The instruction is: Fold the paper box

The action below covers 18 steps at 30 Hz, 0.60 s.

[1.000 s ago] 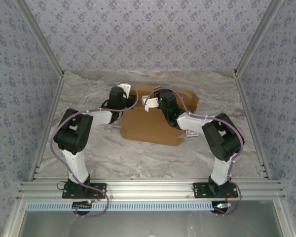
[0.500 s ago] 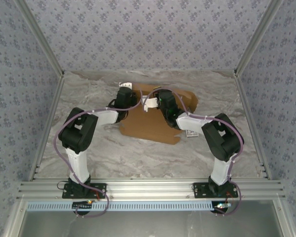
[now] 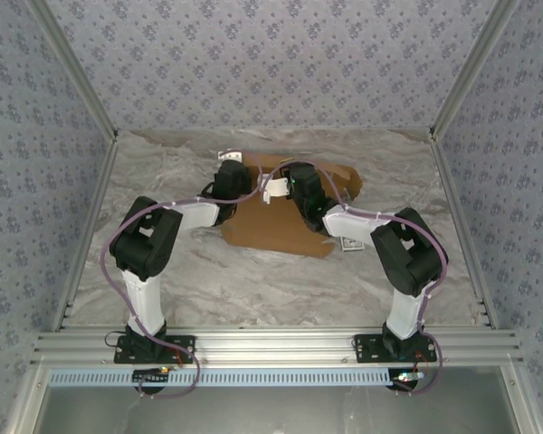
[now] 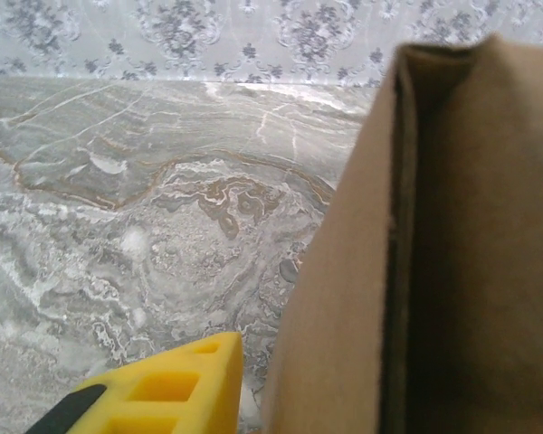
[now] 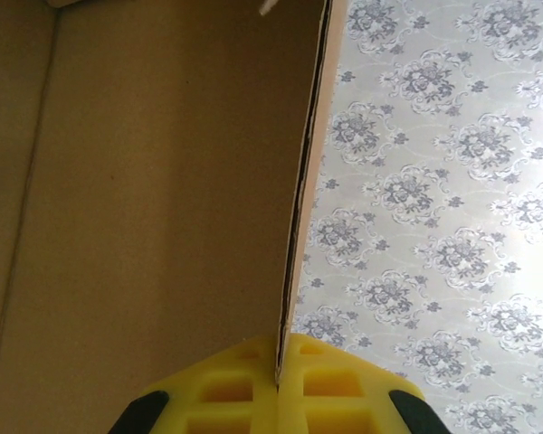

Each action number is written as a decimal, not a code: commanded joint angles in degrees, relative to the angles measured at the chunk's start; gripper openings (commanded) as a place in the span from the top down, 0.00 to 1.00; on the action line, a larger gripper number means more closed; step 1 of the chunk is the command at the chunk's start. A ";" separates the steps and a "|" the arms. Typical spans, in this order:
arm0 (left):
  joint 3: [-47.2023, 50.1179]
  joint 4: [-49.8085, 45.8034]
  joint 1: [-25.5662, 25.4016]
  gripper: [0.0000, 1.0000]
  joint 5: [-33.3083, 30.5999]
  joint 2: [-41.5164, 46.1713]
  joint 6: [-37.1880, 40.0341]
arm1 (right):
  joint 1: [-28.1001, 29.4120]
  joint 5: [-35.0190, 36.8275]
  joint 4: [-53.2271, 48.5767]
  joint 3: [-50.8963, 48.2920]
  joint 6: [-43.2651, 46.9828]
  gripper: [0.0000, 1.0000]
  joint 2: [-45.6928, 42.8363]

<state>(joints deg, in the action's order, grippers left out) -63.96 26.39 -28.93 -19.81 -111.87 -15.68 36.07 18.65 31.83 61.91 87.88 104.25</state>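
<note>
paper box (image 3: pixel 281 228) sits toward 12 o'clock on worktop (image 3: pixel 163 167), one side up. right hand (image 5: pixel 278 380) pinched closed on its edge; left hand (image 3: pixel 236 174) opening: can't tell. Swing about the crease, both hands level.

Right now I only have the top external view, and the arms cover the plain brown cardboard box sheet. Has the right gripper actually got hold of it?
Observer: Yes. In the right wrist view the right gripper is shut on the paper box: the thin edge of a raised brown panel runs straight down between its yellow fingers.
Operator: And the left gripper?
Observer: The left wrist view shows one yellow finger of the left gripper beside an upright wall of the box. A narrow gap of marbled table lies between them. The other finger is hidden, so I cannot tell its grip.
</note>
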 commanded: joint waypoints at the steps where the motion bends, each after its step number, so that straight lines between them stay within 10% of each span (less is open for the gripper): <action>1: 0.42 6.14 2.42 0.67 5.34 1.45 4.09 | -0.54 -1.84 -12.64 0.88 -1.96 1.00 -0.60; 18: 4.48 1.91 8.45 0.51 23.25 5.41 14.88 | -1.99 -3.53 -25.54 9.08 -6.93 1.00 0.94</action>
<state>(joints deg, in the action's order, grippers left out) -59.51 28.93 -21.50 1.54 -109.06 -4.08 34.76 15.55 15.27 70.57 81.82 104.18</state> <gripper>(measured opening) 0.488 0.061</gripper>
